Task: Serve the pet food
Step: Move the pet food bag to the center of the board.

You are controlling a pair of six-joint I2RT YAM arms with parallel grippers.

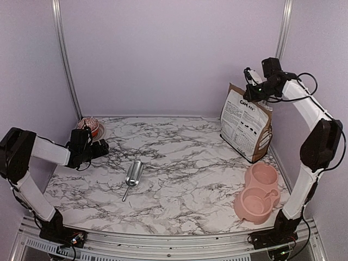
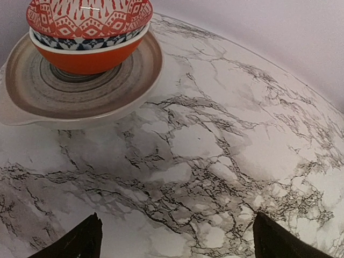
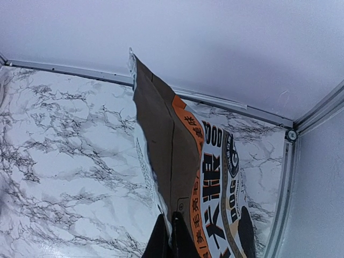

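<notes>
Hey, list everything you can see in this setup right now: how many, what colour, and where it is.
pet food bag: one, brown and black with a white printed back, standing at the far right
scoop: one, silver metal, lying left of centre
double feeder: one, pink, two hollows, near right, in front of the bag
bowls: three stacked, red-patterned over blue-and-white patterned over orange, on the plate
plate: one, grey-brown rings, far left
table: one, white marble with grey veins
left gripper: one, black, open, over bare table near the plate
right gripper: one, black, shut on the bag's top edge
</notes>
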